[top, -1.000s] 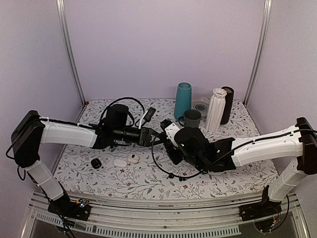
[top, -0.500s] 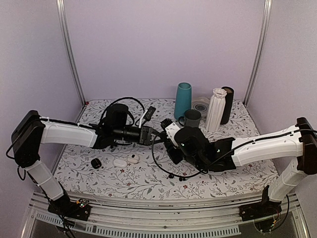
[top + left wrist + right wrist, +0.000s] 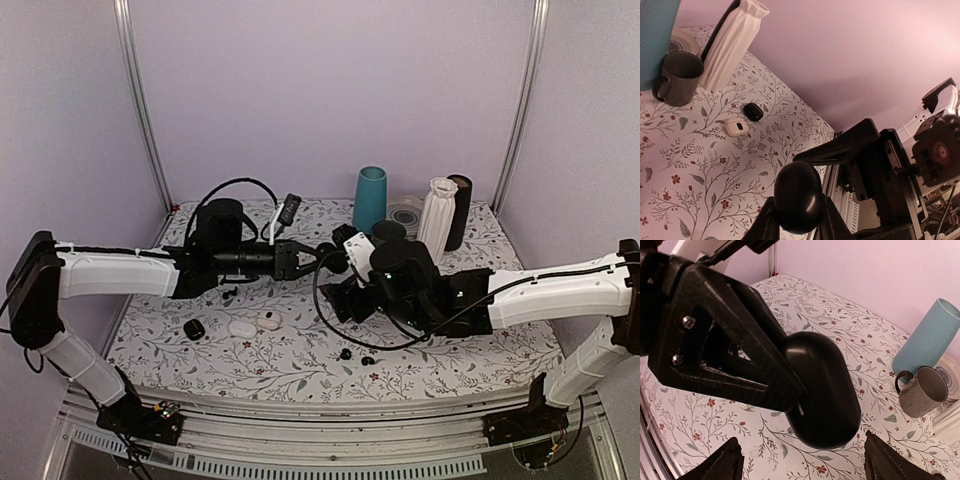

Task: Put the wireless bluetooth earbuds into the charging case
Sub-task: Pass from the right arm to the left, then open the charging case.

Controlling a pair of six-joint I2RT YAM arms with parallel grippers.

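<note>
We read this as a mid-air handoff or lid-opening step. The L gripper [image 3: 796,214] is clamped on the case [image 3: 822,390], pinching one end so most of the shell sticks out free. The R gripper [image 3: 807,462] has its fingers spread wide, one tip each side below the case, touching nothing. To do it well, R should close squarely on the free end, clear of L's fingers, w/ the glossy rounded shell centred between the pads so it can't squirt out. L shouldn't let go till R's hold is firm. If the aim is to flip the lid, we can't tell where the seam lies; the case looks shut. The earbuds [image 3: 345,354] aren't in yet: both lie close together on the table [image 3: 480,350], approx 6 o'clock of the case and well apart from both grippers, so a pickup is yet to do. Pose: L arm is stretched nearly level toward 3 o'clock, wrist raised off the table. R arm reaches in from 3 toward 9 o'clock, wrist turned so its cam looks along the case at L's fingers.
</note>
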